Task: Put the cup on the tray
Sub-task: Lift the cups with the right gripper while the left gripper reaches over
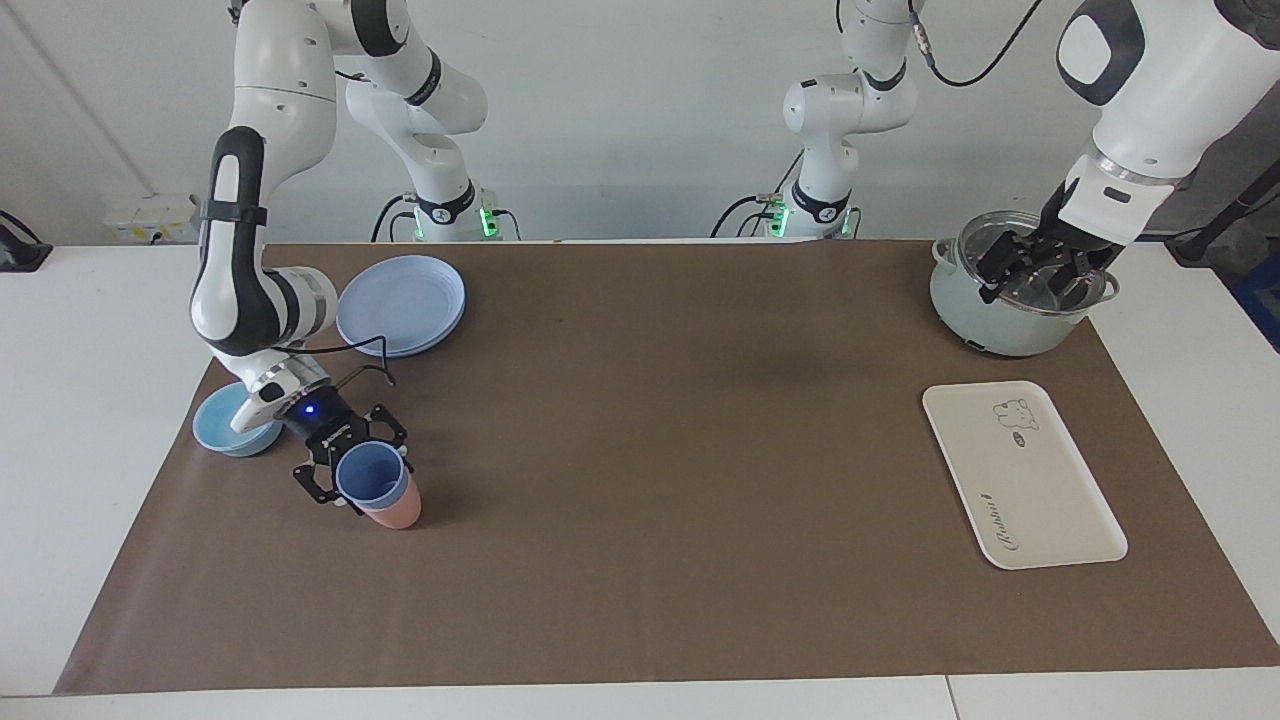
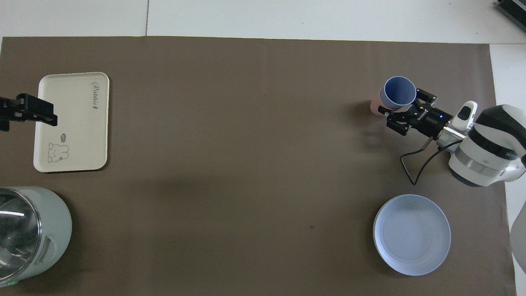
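Observation:
The periwinkle-blue cup (image 1: 372,476) sits in or just above the salmon-pink tumbler (image 1: 397,512), toward the right arm's end of the table. My right gripper (image 1: 362,468) is shut on the blue cup, one finger on each side of it. In the overhead view the cup (image 2: 397,92) is in the same gripper (image 2: 404,107), and the pink tumbler (image 2: 374,107) peeks out beside it. The cream tray (image 1: 1022,475), also in the overhead view (image 2: 74,123), lies empty at the left arm's end. My left gripper (image 1: 1035,268) waits over the tray.
A pale green pot (image 1: 1000,322) with a glass lid stands nearer to the robots than the tray. Stacked blue plates (image 1: 402,303) and a low light-blue bowl (image 1: 225,428) lie nearer to the robots than the cups. A brown mat (image 1: 640,480) covers the table.

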